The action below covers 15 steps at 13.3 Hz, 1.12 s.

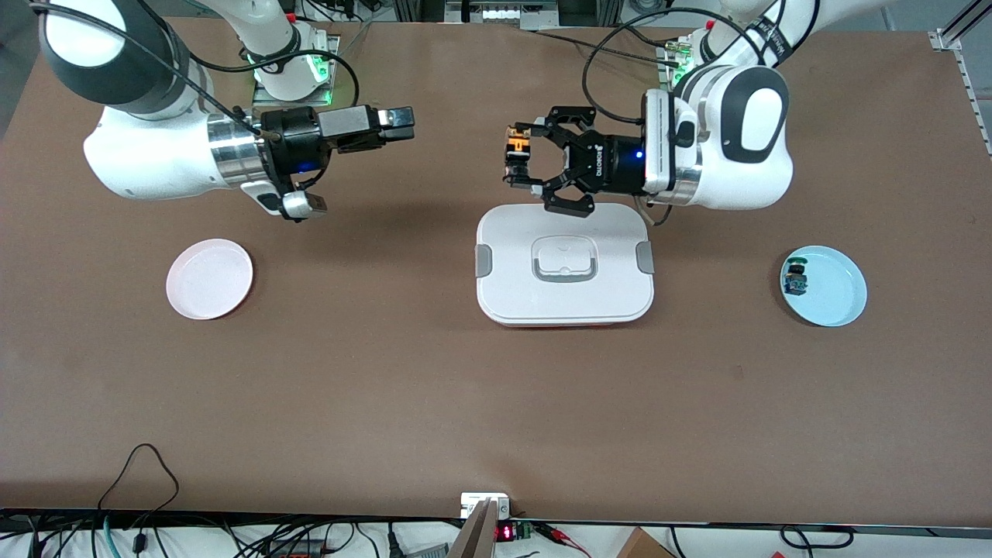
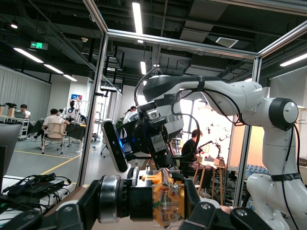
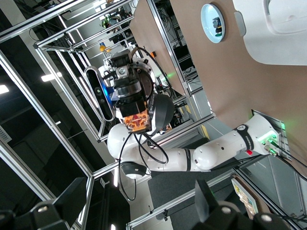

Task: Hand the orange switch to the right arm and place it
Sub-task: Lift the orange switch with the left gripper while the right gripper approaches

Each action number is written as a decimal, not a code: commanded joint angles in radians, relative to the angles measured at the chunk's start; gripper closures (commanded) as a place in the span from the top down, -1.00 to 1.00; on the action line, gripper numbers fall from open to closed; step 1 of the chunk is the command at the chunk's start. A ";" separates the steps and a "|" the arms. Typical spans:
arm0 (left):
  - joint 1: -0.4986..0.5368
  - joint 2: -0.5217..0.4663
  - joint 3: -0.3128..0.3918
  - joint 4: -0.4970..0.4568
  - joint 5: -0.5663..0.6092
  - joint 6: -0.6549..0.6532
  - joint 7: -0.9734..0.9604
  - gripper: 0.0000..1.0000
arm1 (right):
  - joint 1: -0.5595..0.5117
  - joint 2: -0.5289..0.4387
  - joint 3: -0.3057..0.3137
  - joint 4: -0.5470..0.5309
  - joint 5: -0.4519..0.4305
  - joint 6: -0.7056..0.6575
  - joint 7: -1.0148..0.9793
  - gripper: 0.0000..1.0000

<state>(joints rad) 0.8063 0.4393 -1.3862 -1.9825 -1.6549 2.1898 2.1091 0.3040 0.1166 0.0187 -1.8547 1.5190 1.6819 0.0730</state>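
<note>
- Front view: the left pincer point(image 1: 518, 161) hangs level over the bare brown tabletop point(image 1: 387, 387), just above the edge of the white lidded box point(image 1: 564, 263) that lies toward the robots' bases; its claw is clamped on the orange switch point(image 1: 517, 150), which is held up in the air
- Front view: the right pincer point(image 1: 399, 124) points toward the left one at about the same height, with a wide clear gap of air between the two; its slim fingers stand apart and hold nothing
- Front view: a pink plate point(image 1: 209, 278) lies toward the right arm's end of the tabletop, a blue plate point(image 1: 823, 285) toward the left arm's end, each well apart from the box and from the tabletop's edges; a small switch with blue parts point(image 1: 795, 277) sits on the blue plate near its rim
- Left wrist view: the orange switch point(image 2: 165, 199) sits between the claw fingers, and the right pincer point(image 2: 153, 143) faces it with open room between
- Right wrist view: the left pincer point(image 3: 136, 122) shows farther off gripping the orange switch point(image 3: 135, 120); the blue plate point(image 3: 212, 23) and a corner of the white lidded box point(image 3: 273, 28) show on the tabletop
</note>
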 commanded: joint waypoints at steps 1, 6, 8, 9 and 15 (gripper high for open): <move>0.212 -0.044 -0.182 -0.090 -0.029 -0.001 -0.032 -1.00 | 0.044 0.003 -0.003 0.006 0.029 0.056 0.007 1.00; 0.284 -0.047 -0.274 -0.121 -0.029 0.045 -0.040 -1.00 | 0.174 0.035 -0.002 0.043 0.167 0.203 0.005 1.00; 0.286 -0.047 -0.274 -0.121 -0.028 0.045 -0.038 -1.00 | 0.210 0.052 -0.002 0.068 0.165 0.245 0.005 1.00; 0.290 -0.047 -0.274 -0.121 -0.028 0.045 -0.038 -1.00 | 0.213 0.058 -0.002 0.072 0.164 0.251 -0.004 1.00; 0.307 -0.047 -0.280 -0.119 -0.022 0.044 -0.029 -1.00 | 0.233 0.081 0.012 0.095 0.167 0.269 -0.093 1.00</move>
<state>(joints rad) 1.0800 0.4210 -1.6354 -2.0983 -1.6549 2.2320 2.0816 0.5202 0.1791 0.0249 -1.7954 1.6673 1.9267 -0.0058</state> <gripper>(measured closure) 0.282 0.000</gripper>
